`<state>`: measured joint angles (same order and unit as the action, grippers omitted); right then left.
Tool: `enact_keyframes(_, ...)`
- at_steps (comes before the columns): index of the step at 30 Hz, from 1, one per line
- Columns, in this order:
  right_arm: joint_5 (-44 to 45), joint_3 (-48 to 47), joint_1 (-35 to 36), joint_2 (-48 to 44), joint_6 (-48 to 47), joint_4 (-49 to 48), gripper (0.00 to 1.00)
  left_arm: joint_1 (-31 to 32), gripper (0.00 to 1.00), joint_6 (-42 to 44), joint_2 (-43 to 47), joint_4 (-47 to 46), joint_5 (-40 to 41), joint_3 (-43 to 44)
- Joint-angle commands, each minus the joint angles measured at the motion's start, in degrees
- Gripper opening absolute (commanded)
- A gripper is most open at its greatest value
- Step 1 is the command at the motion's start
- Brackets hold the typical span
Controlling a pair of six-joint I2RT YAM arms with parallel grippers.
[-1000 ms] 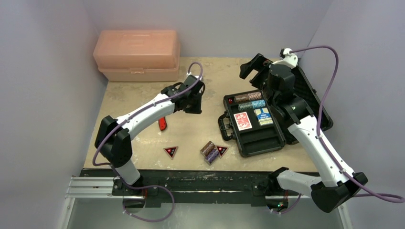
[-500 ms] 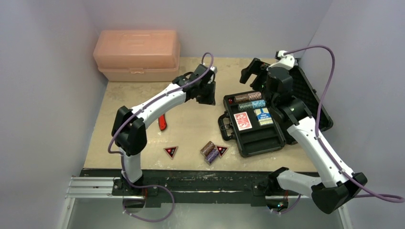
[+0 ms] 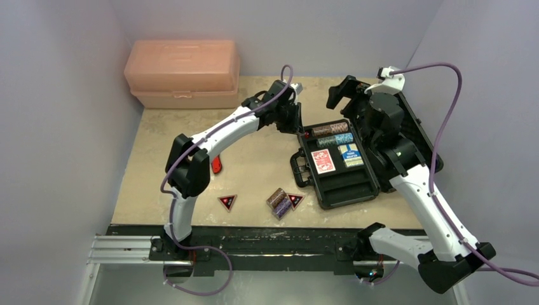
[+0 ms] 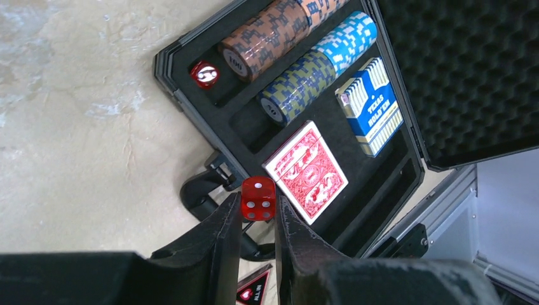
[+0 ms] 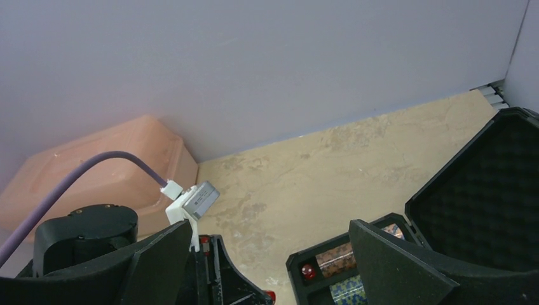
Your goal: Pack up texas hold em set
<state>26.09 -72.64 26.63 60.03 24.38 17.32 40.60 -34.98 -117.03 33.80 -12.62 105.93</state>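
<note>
Beige tabletop (image 4: 76,127), red die (image 4: 258,198) pinched in left hand (image 4: 257,215), beside case (image 4: 164,63)

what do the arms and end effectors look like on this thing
Both are built alike. The left arm and right arm have white tubular links joined by bulky black housings. A purple cable loops along each, plugging into a small white connector block at the wrist. The left end effector and right end effector have two matte black, wedge-shaped fingers. No markings show.

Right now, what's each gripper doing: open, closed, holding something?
Left gripper: closed on a red die.
Right gripper: open, holding nothing.
</note>
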Motion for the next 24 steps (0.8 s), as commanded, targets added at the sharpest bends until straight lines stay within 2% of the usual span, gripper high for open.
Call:
enact_keyframes(1, 3.3, -1.0, 0.1, 0.1, -1.4, 0.0, 0.99, 0.4, 0.0, -3.2, -2.5, -4.2, -3.7, 4.4)
enact_keyframes(24, 4.3, 0.8, 0.1, -0.2, -2.4, -1.0, 0.99, 2.7, 0.0, -5.8, -14.4, -4.3, -4.4, 15.1)
